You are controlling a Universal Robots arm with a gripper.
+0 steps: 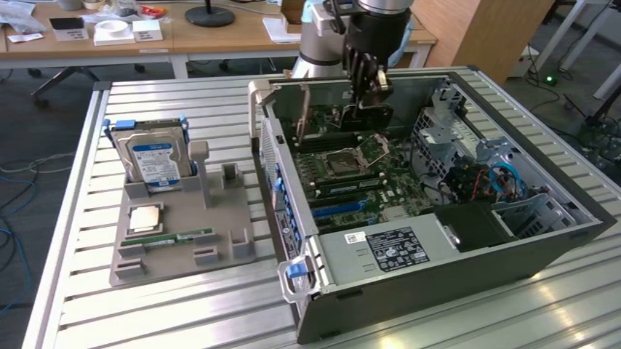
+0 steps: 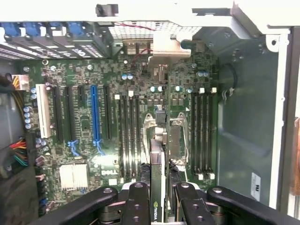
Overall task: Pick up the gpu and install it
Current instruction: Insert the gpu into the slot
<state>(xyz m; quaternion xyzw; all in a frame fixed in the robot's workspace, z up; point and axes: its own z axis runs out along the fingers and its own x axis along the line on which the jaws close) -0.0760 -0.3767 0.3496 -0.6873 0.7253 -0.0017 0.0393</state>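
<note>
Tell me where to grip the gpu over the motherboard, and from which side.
Take the gpu by its upper long edge, coming from straight above, with one finger on each flat face. It is a thin card hanging on edge over the motherboard, so the two faces offer broad flat contact and the lower edge is left free to meet a slot. The gripper holds it this way now.

Silver-grey arm point(image 1: 321, 43) with a black gripper point(image 1: 370, 93).
Arm tube pale silver-grey, rounded joint housing, light blue cap near the top edge, wrist section dark. Gripper matte black: flat bar linkages with round pivot pins that have lighter metal centres. Fingers point(image 2: 137, 202) are straight black bars with small round holes in a row.
</note>
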